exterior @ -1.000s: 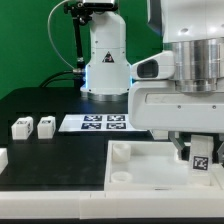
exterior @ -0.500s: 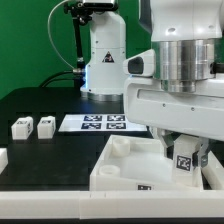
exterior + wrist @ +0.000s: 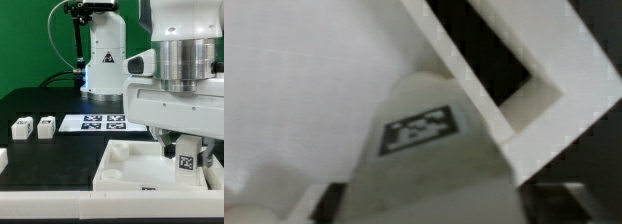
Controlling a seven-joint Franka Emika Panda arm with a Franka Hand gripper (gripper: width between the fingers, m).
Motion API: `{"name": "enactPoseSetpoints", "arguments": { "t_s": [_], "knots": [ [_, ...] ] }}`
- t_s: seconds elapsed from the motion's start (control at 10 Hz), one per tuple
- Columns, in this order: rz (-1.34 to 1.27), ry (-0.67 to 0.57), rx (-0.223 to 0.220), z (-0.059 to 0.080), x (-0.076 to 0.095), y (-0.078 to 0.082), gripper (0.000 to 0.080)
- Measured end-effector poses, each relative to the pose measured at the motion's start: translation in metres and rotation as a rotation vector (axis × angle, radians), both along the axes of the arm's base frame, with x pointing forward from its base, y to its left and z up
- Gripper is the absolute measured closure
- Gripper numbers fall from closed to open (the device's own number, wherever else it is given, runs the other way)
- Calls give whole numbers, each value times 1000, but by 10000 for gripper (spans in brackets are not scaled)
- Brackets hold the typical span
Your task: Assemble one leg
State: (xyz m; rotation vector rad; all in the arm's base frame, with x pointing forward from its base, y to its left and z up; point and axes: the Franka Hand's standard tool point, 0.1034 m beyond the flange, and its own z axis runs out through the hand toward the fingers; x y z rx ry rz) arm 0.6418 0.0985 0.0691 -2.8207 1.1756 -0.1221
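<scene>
My gripper [image 3: 187, 160] is shut on a leg [image 3: 187, 158], a small white block with a marker tag on its face. It holds the leg upright over the large flat white tray-like piece [image 3: 125, 172], near a corner of it. In the wrist view the leg [image 3: 423, 132] runs out from between the dark fingers [image 3: 327, 200], and the tray piece's rim [image 3: 518, 95] lies right behind it. Whether the leg touches the tray piece cannot be told. Two more legs [image 3: 20, 128] [image 3: 45, 126] lie on the black table at the exterior view's left.
The marker board [image 3: 105, 123] lies flat behind the tray piece. A white part [image 3: 2, 157] shows at the exterior view's left edge. The arm's white base [image 3: 103, 60] stands at the back.
My gripper has moved toward the exterior view's left with the leg and turned. The tray piece now lies shifted and skewed. In the last half second the leg has only shifted slightly.
</scene>
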Motion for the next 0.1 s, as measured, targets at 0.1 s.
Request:
{"name": "enactPoseSetpoints", "arguments": {
  "t_s": [0.1],
  "knots": [
    [3,-8,9,12,2,6,209]
  ]
}}
